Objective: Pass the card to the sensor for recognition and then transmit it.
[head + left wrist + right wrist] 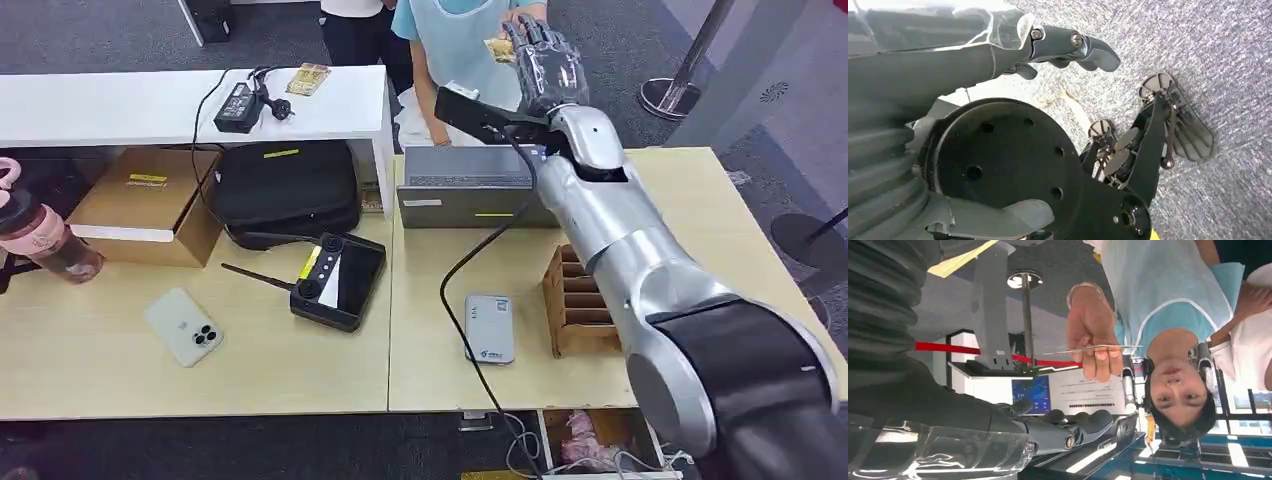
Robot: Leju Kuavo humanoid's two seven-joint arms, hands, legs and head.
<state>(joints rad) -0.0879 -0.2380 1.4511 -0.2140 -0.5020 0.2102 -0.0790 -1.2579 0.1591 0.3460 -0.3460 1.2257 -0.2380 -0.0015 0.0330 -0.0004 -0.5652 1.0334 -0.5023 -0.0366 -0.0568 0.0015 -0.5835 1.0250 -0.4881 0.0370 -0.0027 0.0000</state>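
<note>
- Beyond the far edge of the counter (700,200), I see my right robot hand (545,60) raised with fingers spread, holding nothing.
- A person's hand (1093,335) pinches the card (1093,348), just off my fingers.
- On the counter, the white sensor (490,328) lies near me.
- My left robot hand (1068,47) hangs over the floor, fingers loosely extended and empty.

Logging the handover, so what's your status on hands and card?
Right hand raised toward the person, open, fingers apart. Card in the person's hand, clear of the robot's fingers. Left hand hanging over carpet, holding nothing.
</note>
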